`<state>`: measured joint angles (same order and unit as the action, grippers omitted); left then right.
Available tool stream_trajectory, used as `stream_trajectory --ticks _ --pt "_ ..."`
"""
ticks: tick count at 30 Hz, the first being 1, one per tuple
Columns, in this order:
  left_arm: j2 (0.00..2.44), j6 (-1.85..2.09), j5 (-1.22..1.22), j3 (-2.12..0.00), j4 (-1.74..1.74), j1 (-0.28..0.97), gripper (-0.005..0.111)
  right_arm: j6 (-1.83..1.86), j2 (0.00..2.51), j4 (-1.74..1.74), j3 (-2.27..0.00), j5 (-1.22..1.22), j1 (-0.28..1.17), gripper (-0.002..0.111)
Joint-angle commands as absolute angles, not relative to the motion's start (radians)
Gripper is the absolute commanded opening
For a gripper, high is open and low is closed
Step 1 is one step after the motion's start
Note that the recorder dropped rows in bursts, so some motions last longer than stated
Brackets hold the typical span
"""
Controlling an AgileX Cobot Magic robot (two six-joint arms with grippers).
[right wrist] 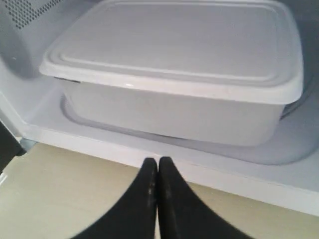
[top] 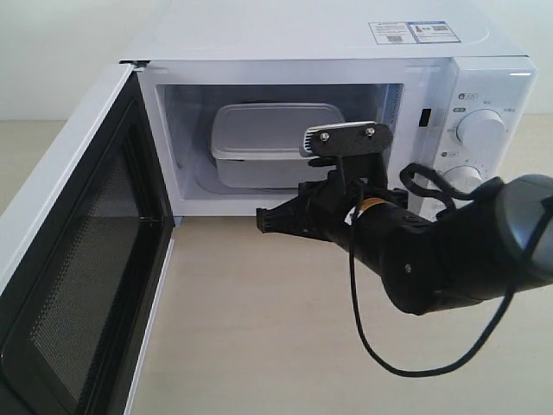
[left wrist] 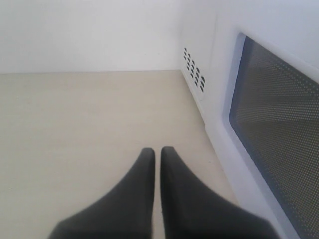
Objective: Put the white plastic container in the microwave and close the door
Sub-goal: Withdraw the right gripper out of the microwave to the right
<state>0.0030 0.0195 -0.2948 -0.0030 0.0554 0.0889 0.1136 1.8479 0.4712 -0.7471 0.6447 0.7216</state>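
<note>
The white plastic container (top: 272, 138) sits lidded inside the microwave (top: 346, 35), on the cavity floor. The door (top: 104, 259) stands swung wide open at the left, its black mesh inner face showing. My right gripper (top: 263, 222) hovers just outside the cavity's front sill, shut with nothing in it. In the right wrist view the container (right wrist: 174, 64) lies just beyond the closed tips of that gripper (right wrist: 158, 159), apart from them. My left gripper (left wrist: 157, 149) is shut and empty over the table, beside the door's outer window (left wrist: 279, 129). It does not appear in the exterior view.
Two round dials (top: 479, 130) are on the microwave's right panel. A black cable (top: 415, 367) loops down from my right arm over the pale wooden table (top: 259, 328). Vent holes (left wrist: 194, 74) mark the microwave's side near the left gripper.
</note>
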Motion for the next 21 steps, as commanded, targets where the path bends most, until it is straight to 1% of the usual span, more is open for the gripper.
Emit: stream_trajectory --ticks 1,6,11,21 --pt "0.000 0.009 -0.294 0.000 0.059 0.092 0.004 0.121 1.903 0.460 -0.810 0.686 0.718 0.000" --pt "0.000 0.009 -0.294 0.000 0.059 0.092 0.004 0.184 1.965 0.469 -0.901 0.683 0.718 0.000" --pt "0.000 0.009 -0.294 0.000 0.059 0.092 0.004 0.256 2.033 0.560 -0.988 0.676 0.707 0.000" --pt "0.000 0.009 -0.294 0.000 0.059 0.092 0.004 0.260 2.106 0.567 -1.088 0.669 0.666 0.000"
